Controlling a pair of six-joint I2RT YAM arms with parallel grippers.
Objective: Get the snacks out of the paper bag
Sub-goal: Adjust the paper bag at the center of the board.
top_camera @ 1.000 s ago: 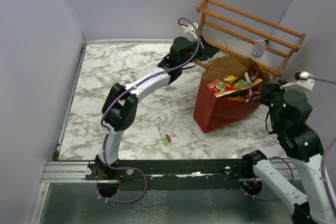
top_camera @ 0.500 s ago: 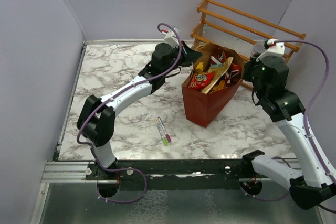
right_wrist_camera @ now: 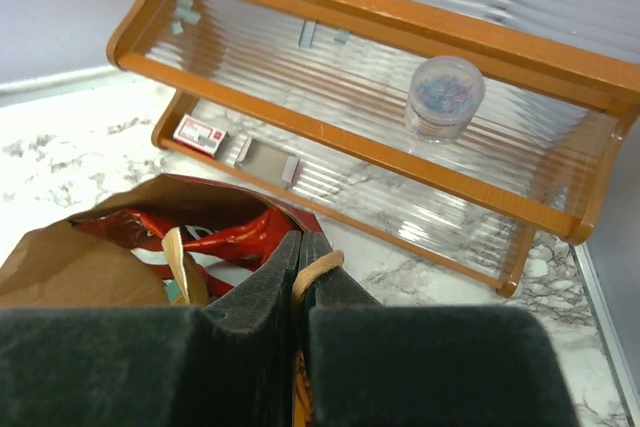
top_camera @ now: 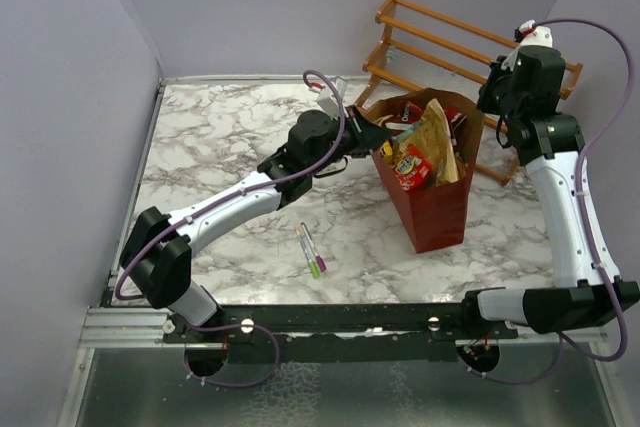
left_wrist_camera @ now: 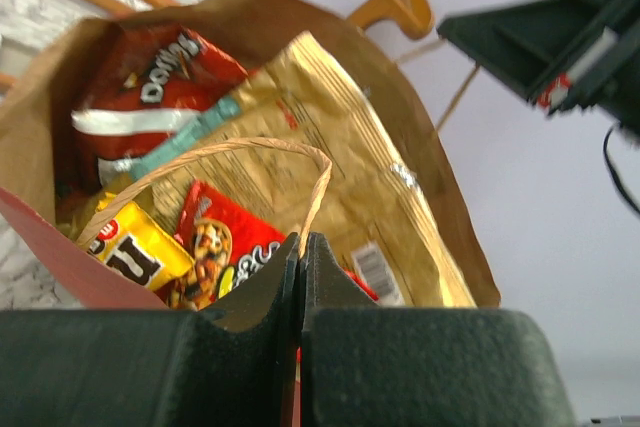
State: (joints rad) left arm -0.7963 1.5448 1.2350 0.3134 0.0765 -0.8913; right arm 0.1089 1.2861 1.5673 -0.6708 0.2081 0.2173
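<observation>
While our left jaws pinch one string handle of the red paper carrier bag (top_camera: 437, 215), our right jaws clamp its other tan string handle (right_wrist_camera: 318, 265); marbled worktop (top_camera: 215, 132) spreads leftward.

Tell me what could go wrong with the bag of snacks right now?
The left gripper and right gripper each pinch one of the thin string handles; a hard pull might snap one. The paper bag stands tall with the big tan chip bag poking out, so an uneven tug could tip it and spill everything.
</observation>
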